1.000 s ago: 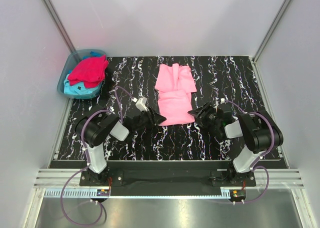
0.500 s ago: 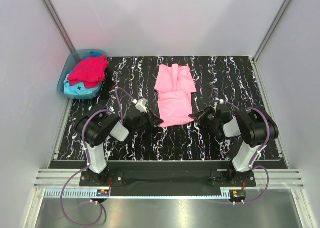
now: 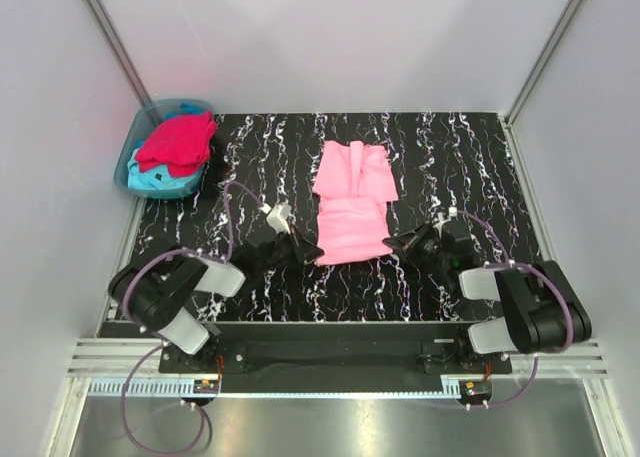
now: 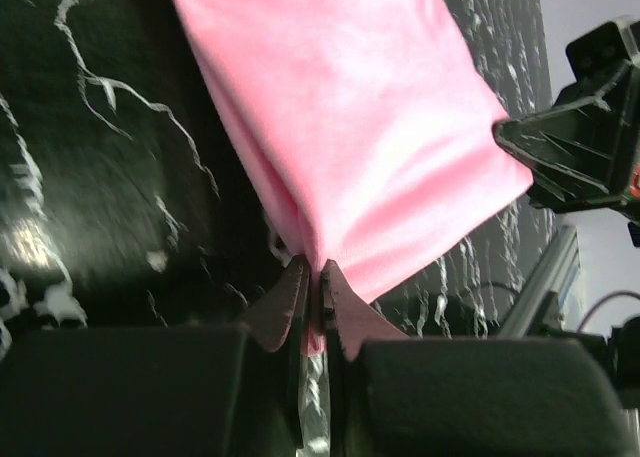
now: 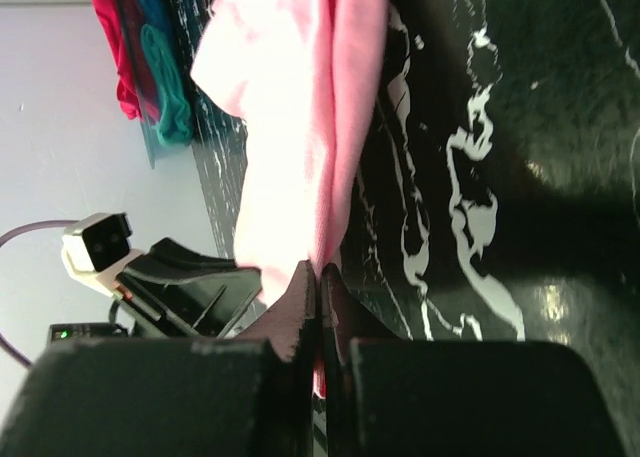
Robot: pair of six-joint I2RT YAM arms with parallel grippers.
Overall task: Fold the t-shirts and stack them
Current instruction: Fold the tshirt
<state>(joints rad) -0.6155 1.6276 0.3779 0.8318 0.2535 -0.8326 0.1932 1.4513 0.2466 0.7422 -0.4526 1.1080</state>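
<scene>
Pinching of the pink t-shirt is recorded at its near corners, by left gripper and right gripper alike. Both were noted open a second earlier.

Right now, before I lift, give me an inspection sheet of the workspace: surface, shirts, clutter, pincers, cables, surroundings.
Surface: black tabletop with white marble veining, flat.
Job's things: light pink cloth t-shirt, partly folded, at the centre; crimson red t-shirt heaped over a turquoise t-shirt.
Clutter: translucent blue-green plastic tub at the far left corner, holding the red and turquoise shirts.
Grippers: left pincer shut on the pink shirt's near left corner; right pincer shut on its near right corner.
Cables: purple cables loop over each arm, off the shirt.
Surroundings: plain white walls with metal corner posts; nothing else seen.
</scene>
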